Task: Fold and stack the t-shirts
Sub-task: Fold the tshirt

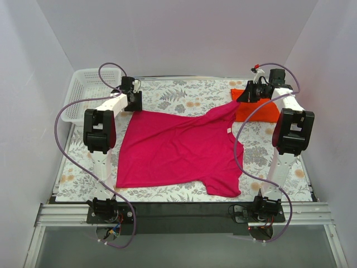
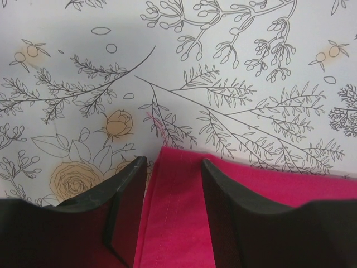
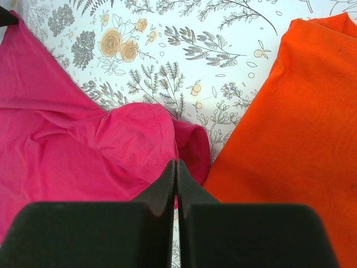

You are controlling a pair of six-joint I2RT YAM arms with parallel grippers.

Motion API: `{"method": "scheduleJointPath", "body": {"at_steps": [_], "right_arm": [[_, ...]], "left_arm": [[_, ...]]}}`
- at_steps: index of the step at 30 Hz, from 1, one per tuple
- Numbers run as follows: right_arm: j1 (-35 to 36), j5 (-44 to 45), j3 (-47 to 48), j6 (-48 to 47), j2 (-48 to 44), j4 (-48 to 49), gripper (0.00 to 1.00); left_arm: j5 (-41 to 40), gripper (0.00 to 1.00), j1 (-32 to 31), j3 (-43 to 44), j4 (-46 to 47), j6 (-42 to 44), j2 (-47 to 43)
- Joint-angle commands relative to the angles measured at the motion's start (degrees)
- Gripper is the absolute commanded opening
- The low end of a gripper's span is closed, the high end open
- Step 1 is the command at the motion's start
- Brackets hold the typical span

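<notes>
Top external view: magenta shirt (image 1: 173, 151) lies spread mostly flat on the floral surface (image 1: 184, 92), roughly in the middle btwn the two arms. Its neck label (image 1: 228, 129) shows near the collar on the right side. One sleeve is drawn out in a narrow ridge toward the far right, up to the right gripper (image 1: 245, 97). Orange shirt (image 1: 259, 111) sits as a compact folded bundle at the far right, just beside that sleeve. White basket (image 1: 83, 92) is at the far-left corner, apart from both shirts.

Left gripper (image 2: 173, 166) is at the magenta shirt's far-left corner. Left wrist view: its fingers (image 2: 125, 212) stand well apart w/ the stitched edge of the cloth lying btwn them. Nothing is pinched there and the cloth lies flat on the surface.

Right wrist view: right gripper's jaws are pressed fully together — only a thin seam btwn them. The bunched magenta sleeve sits right at the tips and runs under them. W/ the sleeve taut in the overhead view, it appears clamped. Orange shirt fills the right side of this view, its edge meeting the sleeve just ahead of the tips.
</notes>
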Motion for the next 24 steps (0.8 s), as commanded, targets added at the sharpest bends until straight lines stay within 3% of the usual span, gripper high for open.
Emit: {"method": "scheduleJointPath", "body": {"at_steps": [1,7,12,17,24], "right_arm": [[-0.01,-1.52,-0.25,0.54,-1.28,1.38,0.01],[-0.01,-1.52,-0.34,0.54,-1.19,1.38,0.01],[0.08,-1.60,-0.25,0.54,-1.10,1.29,0.01],[0.17,-1.87,-0.17,0.19,-1.36,1.29,0.01],[1.66,-3.01,5.44,-5.52,-4.26,-3.35,0.01]], "left_arm": [[1.01,0.41,0.44,1.86,-0.07,0.20,-0.25],[2.07,0.29,0.52,2.82,-0.42,0.20,1.42],[2.07,0.01,0.52,1.51,0.10,0.20,0.28],[2.07,0.00,0.52,1.59,0.63,-0.24,-2.61],[2.07,0.00,0.61,-6.91,7.65,-1.64,-18.77]]}}
